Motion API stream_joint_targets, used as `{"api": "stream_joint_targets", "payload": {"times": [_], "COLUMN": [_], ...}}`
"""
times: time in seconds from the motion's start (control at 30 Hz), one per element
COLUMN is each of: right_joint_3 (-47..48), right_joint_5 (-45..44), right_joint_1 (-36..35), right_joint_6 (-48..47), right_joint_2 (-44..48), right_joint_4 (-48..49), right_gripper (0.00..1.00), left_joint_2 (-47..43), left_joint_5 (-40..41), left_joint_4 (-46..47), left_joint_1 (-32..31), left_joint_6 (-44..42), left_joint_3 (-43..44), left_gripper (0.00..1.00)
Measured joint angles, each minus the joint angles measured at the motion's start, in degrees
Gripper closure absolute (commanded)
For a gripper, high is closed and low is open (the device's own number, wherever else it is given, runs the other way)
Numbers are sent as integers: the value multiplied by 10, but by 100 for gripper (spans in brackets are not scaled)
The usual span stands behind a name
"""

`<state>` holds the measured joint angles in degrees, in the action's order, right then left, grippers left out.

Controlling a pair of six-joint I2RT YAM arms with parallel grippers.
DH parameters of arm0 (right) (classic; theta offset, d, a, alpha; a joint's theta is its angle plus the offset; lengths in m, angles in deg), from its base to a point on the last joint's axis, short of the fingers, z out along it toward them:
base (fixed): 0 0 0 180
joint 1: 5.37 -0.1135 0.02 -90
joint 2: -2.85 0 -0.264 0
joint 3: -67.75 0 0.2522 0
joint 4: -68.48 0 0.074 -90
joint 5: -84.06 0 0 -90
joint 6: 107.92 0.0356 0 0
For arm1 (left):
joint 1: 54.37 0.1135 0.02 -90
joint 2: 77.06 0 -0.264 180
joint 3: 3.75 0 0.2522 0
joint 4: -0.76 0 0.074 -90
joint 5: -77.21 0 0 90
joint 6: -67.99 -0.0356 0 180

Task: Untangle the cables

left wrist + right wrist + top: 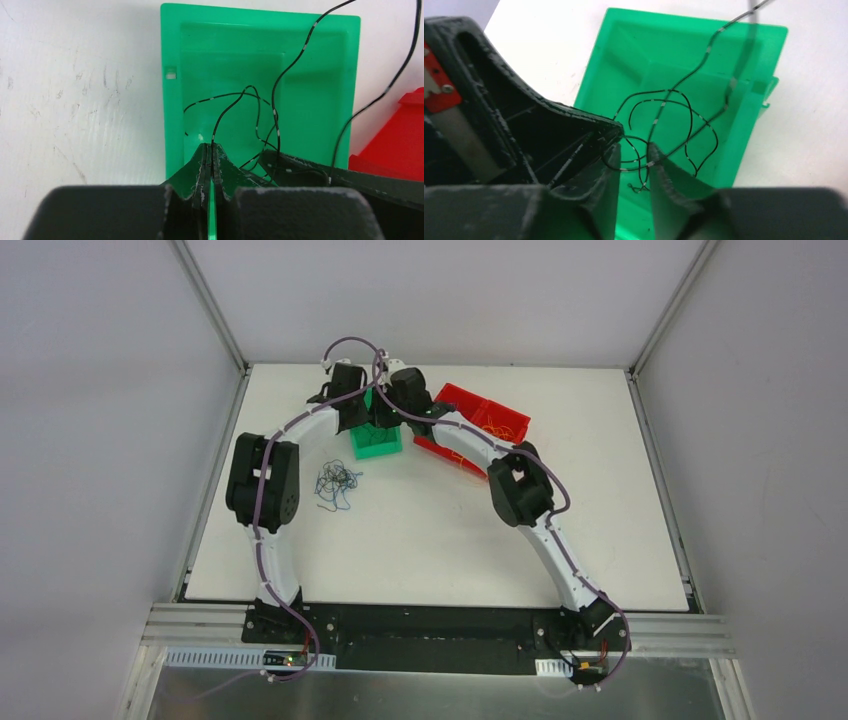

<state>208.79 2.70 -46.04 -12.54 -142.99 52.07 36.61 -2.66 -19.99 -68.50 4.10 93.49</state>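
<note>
Thin black cables (276, 85) with pale bands loop over a green bin (172, 110). My left gripper (210, 146) is shut on one black strand just above the bin's floor. Close on its right, my right gripper (633, 147) stands slightly open, with black cable loops (664, 107) running loosely across the gap between its fingers. In the top view both grippers, the left (362, 412) and the right (386, 416), meet over the green bin (380, 447). A small tangle of blue and dark cables (337, 485) lies on the white table to the bin's front left.
Red bins (490, 420) stand just right of the green one, partly under the right arm; a red corner (400, 145) shows in the left wrist view. Grey walls close in the white table (450, 540) on three sides.
</note>
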Motion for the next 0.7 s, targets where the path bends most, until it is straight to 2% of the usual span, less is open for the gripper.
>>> {"api": "stream_joint_targets", "payload": {"times": [0.2, 0.27, 0.4, 0.57, 0.7], "right_joint_3": [-8, -27, -78, -109, -138], "right_joint_5": [-10, -15, -35, -60, -79], "right_joint_1": [-3, -3, -4, -4, -4], "right_joint_6": [-2, -2, -3, -4, -7], "right_joint_2": [10, 25, 70, 114, 145], "right_joint_4": [3, 1, -4, -6, 3], "right_gripper": [59, 55, 54, 50, 47], "left_joint_2": [0, 0, 0, 0, -3], "left_joint_5": [7, 8, 9, 10, 10], "left_joint_4": [-10, -10, -12, -15, -17], "left_joint_1": [3, 3, 3, 3, 3], "left_joint_6": [-5, -5, -4, -5, -6], "left_joint_3": [11, 12, 12, 12, 12], "left_gripper": [96, 94, 92, 72, 62]}}
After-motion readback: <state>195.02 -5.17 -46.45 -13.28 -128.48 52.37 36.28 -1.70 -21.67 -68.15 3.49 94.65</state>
